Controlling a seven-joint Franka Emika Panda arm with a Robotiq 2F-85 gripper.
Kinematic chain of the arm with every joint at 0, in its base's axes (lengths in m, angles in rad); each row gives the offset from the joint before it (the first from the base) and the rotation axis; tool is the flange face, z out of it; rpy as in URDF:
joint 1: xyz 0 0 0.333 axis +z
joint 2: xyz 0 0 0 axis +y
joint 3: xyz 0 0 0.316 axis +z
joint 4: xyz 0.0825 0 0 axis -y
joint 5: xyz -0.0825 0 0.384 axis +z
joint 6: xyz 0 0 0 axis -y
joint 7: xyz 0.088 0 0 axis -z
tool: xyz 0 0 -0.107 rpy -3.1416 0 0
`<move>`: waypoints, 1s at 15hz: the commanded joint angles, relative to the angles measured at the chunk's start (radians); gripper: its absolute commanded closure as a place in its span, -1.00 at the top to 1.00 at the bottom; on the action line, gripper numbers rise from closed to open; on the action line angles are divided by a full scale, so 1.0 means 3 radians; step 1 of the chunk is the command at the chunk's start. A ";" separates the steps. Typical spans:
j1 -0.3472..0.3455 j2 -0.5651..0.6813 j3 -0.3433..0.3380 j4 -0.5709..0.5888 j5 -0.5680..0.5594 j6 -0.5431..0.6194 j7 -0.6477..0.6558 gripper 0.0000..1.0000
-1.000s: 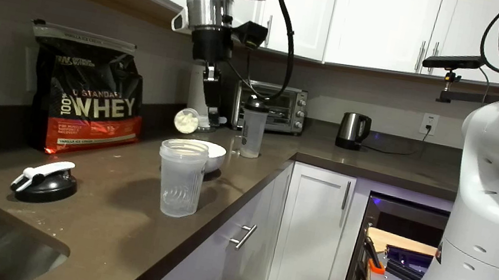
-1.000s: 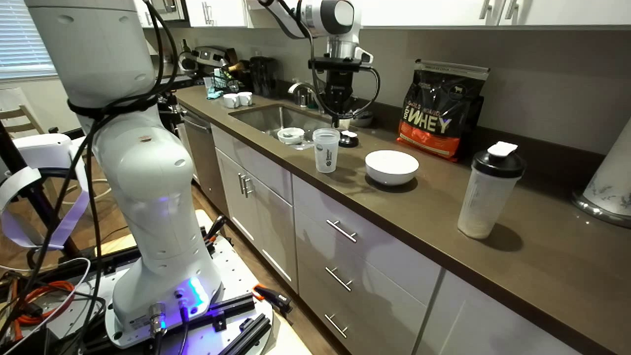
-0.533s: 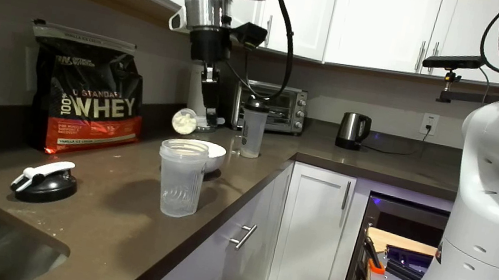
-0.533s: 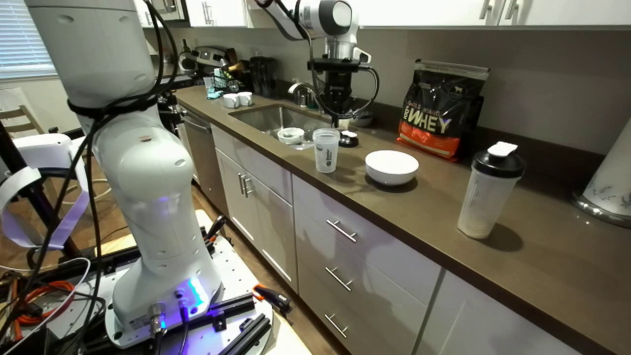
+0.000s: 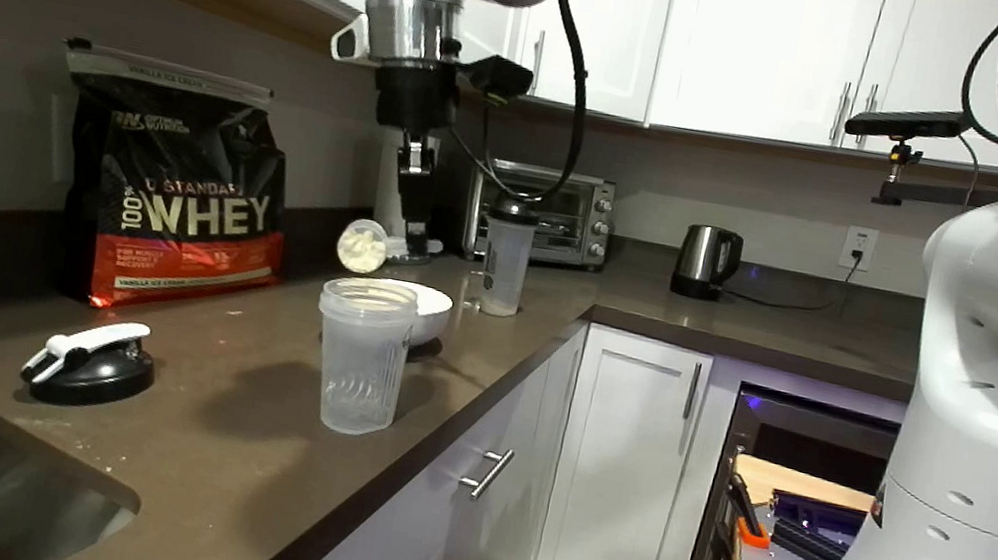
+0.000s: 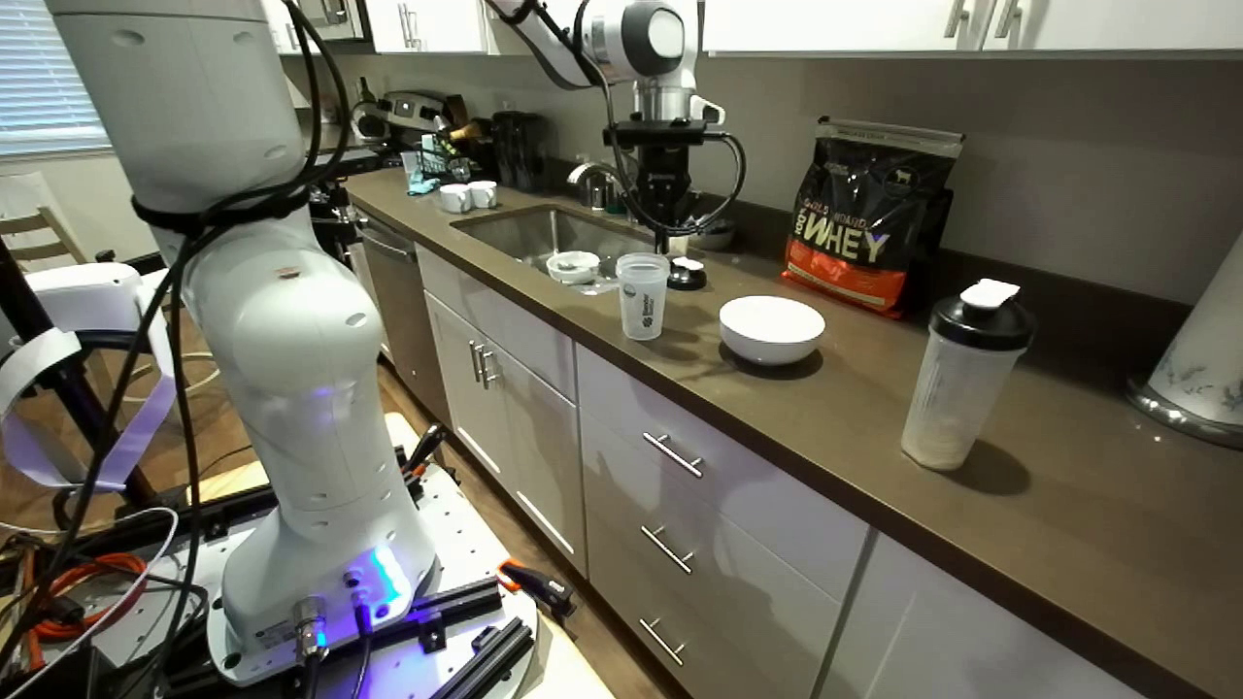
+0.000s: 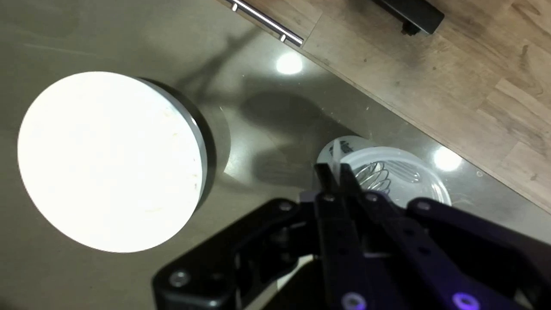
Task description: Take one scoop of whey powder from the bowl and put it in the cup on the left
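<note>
Scoop (image 5: 365, 225) of pale powder (image 5: 363, 251), up there above the worktop (image 5: 224, 467)
I can see the end effector (image 7: 336, 171) pinched narrow on it; the clear cup (image 5: 360, 363) stands upright near the white bowl (image 6: 772, 344).

The brown countertop (image 6: 1078, 524) bends round a corner. In an exterior view, with the white bowl (image 6: 772, 332) standing on it as clock centre, the clear cup (image 6: 641, 306) is upright at 9 o'clock, near the bowl; a black lid (image 6: 688, 279) lies at 10, two white mugs (image 6: 466, 198) well beyond it, the whey bag (image 6: 859, 221) at 1, a capped shaker bottle (image 6: 963, 383) at 4. In an exterior view, counting from the cup, a toaster oven (image 5: 568, 217) sits between 1 and 2, a kettle (image 5: 701, 261) at 2
</note>
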 commanded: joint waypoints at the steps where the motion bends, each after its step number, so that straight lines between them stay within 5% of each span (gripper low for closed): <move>1: 0.0028 -0.0130 0.0007 -0.0160 -0.0140 0.0172 0.0055 -0.98; 15: 0.0065 -0.0367 0.0029 -0.0417 -0.0190 0.0290 0.0038 -0.98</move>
